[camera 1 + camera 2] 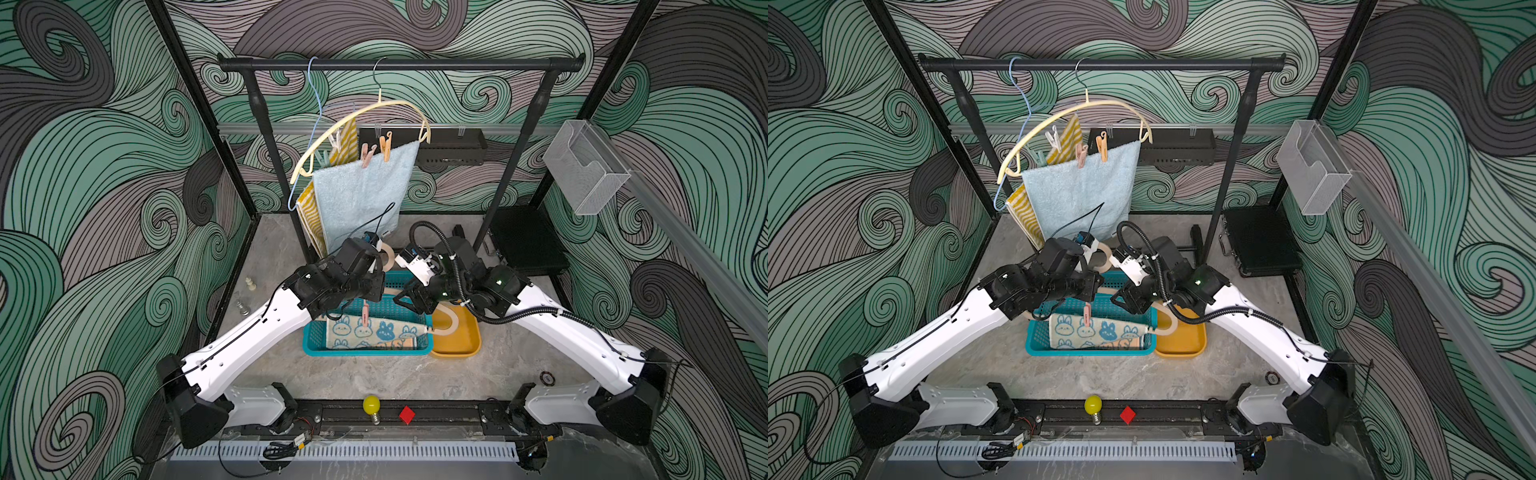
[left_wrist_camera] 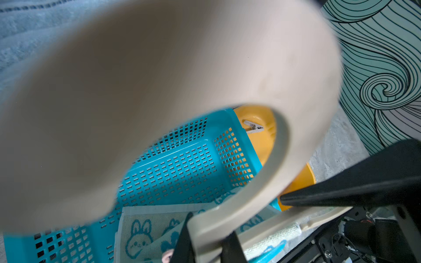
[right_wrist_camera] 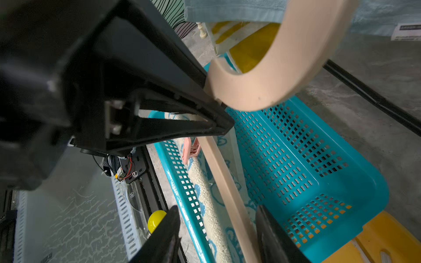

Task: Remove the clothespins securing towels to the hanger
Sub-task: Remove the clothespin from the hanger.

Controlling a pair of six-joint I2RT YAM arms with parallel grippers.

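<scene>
Your left gripper [image 2: 209,232] is clamped on the beige hanger [image 3: 227,182] and holds it over the teal basket [image 1: 365,353]. Your right gripper [image 3: 217,208] stands open. Its fingers [image 3: 164,239] sit on either side of the hanger's straight bar and the bunny towel [image 1: 374,332] draped over it, and neither finger clearly touches. The pink pin [image 3: 190,150] clips that towel to the bar. It sits well along the bar from your right fingers, close under the left gripper. A white pin [image 2: 252,127] lies in the yellow tray [image 1: 457,345] beside the basket. Up on the rail [image 1: 399,64], the blue towel [image 1: 361,195] carries an orange pin [image 1: 385,146] and another pink one just beside it. The blue towel's white label [image 3: 407,31] and the bunny towel's orange lettering are too blurred to read.
</scene>
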